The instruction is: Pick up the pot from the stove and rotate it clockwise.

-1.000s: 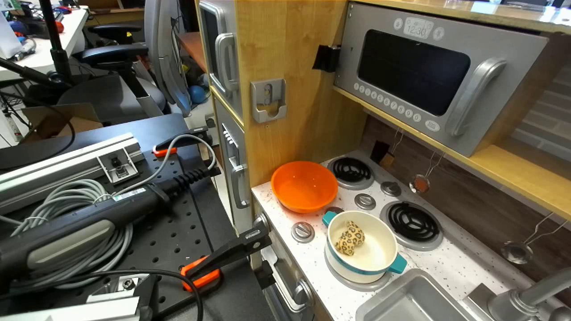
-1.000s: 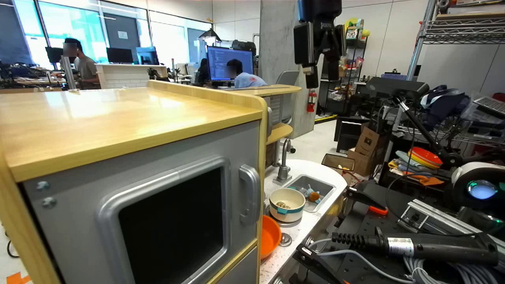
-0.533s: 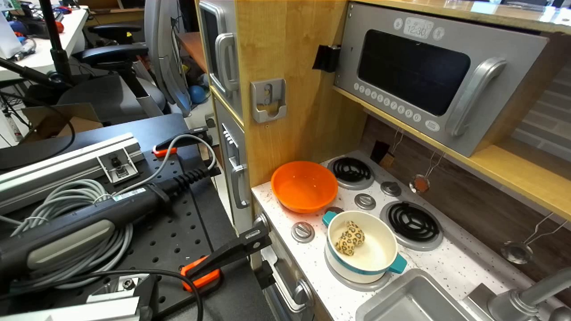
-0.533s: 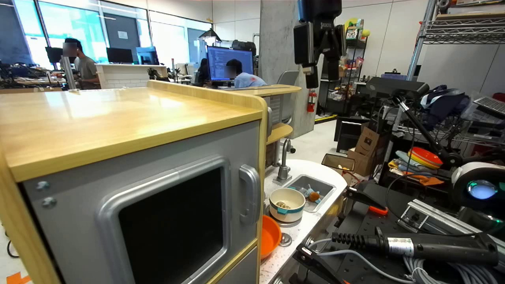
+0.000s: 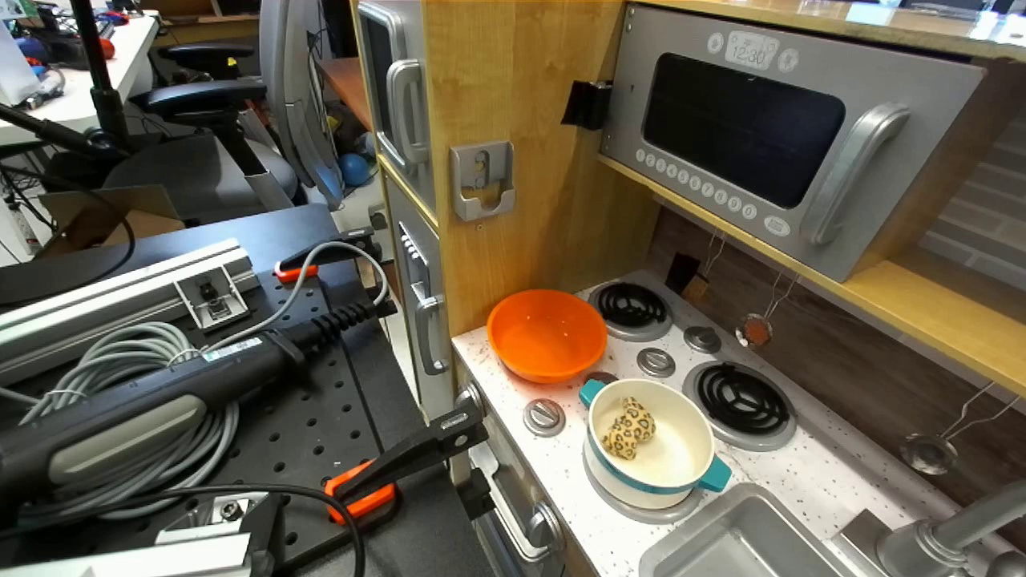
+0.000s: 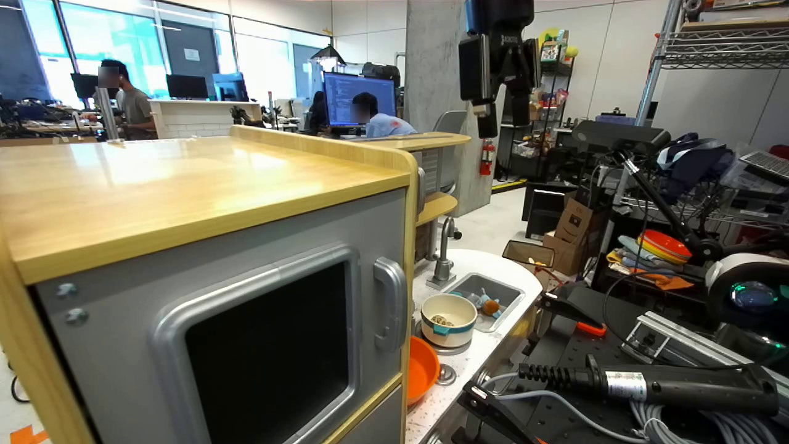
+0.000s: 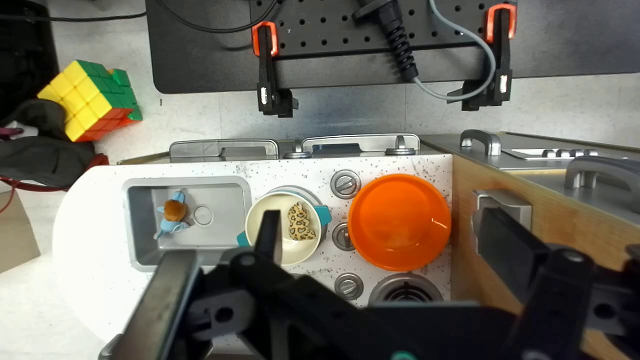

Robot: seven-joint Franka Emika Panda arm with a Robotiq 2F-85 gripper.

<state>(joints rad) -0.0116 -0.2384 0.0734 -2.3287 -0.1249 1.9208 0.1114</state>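
Observation:
The pot (image 5: pixel 677 437) is round and cream inside, with a teal band and two teal side handles. It sits upright on a front burner of the white speckled stove (image 5: pixel 561 461), beside the sink. A leopard-spotted toy (image 5: pixel 629 429) lies inside it. The pot also shows in an exterior view (image 6: pixel 456 338) and in the wrist view (image 7: pixel 292 254), partly behind a finger. My gripper (image 6: pixel 504 123) hangs high above the kitchen, apart from the pot. In the wrist view my gripper (image 7: pixel 383 214) is wide open with nothing between its fingers.
An orange bowl (image 5: pixel 547 336) stands next to the pot by the wooden side panel (image 5: pixel 545 240). The sink (image 7: pixel 225 192) holds a blue and brown toy (image 7: pixel 174 210). The microwave (image 5: pixel 745 128) overhangs the back burners. A black table (image 7: pixel 200 65) with clamps stands in front.

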